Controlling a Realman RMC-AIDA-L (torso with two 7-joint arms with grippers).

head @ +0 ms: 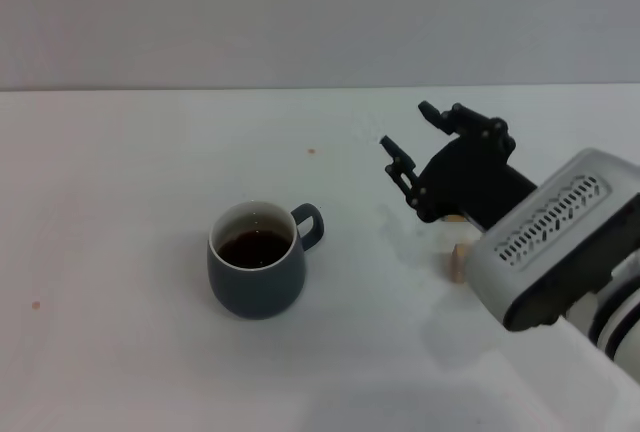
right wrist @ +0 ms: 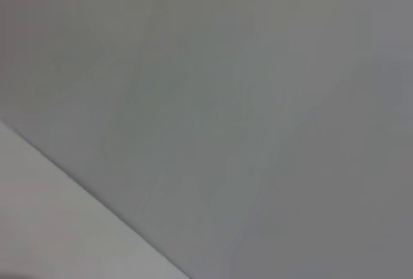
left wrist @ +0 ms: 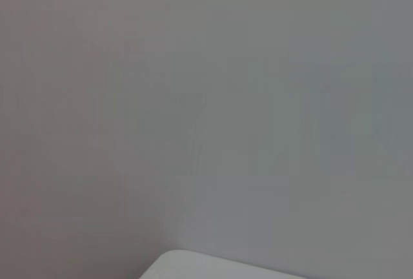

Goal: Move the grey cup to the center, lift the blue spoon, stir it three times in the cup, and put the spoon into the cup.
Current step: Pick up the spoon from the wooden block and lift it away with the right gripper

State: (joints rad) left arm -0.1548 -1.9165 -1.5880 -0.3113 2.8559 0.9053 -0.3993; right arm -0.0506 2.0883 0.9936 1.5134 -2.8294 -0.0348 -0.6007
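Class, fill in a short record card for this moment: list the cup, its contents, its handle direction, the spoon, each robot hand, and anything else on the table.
cup: grey cup, upright on the white table, left of the right hand
contents: dark brown liquid
handle: points towards the right hand
spoon: not visible in any view
right hand: open, empty, above the table, apart from the cup
left hand: not in view
other: small wooden block beside the right arm, partly hidden

White table (head: 120, 172), small wooden block (head: 458, 262)
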